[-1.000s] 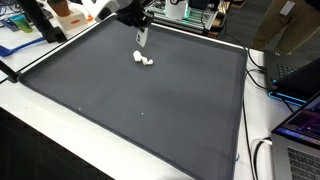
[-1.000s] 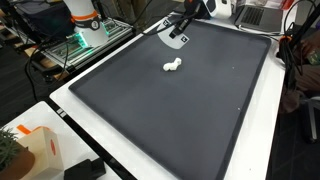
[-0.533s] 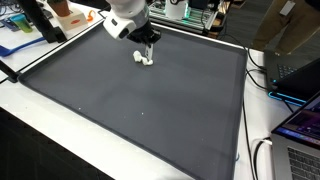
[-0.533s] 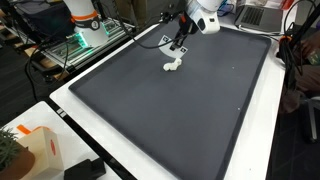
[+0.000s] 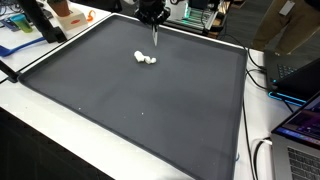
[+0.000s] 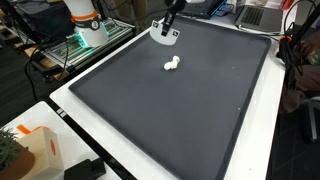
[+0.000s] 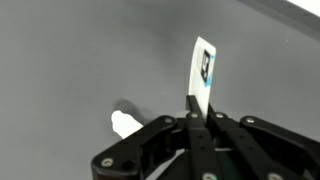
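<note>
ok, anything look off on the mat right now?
Nothing spilled or damaged. The gripper is shut on a white card with a blue mark, held clear of the dark mat; the card sits a little askew between the fingers. A small white lump lies alone on the mat, apart from the gripper.

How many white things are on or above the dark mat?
2. A small white piece lies on the mat; a white card hangs above it, clamped in the jaws. Nothing looks hidden.

A robotics lab: laptops (image 5: 300, 125), loose cables (image 5: 262, 152) and lit electronics (image 5: 200, 12) ring a black work mat (image 5: 150, 100).
</note>
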`<state>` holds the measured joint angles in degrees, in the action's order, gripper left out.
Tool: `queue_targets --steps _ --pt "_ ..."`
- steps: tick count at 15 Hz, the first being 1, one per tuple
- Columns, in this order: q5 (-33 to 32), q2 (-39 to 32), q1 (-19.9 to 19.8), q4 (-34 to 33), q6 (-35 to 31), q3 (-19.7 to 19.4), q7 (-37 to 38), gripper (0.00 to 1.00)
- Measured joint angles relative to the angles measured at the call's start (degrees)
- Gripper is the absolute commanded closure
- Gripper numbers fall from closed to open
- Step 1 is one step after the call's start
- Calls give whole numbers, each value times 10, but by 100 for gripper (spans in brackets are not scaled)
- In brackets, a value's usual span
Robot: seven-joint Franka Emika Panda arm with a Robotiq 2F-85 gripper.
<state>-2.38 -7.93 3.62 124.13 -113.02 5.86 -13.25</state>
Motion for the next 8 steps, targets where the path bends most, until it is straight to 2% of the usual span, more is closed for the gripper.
queue_targets --steps 2,5,6,8 --pt "2 50 3 36 -9 3 -5 99" --pt "13 98 9 87 -97 5 -20 99" --pt "23 109 11 103 -131 5 -28 96" --pt "32 124 14 128 -169 5 -37 96"
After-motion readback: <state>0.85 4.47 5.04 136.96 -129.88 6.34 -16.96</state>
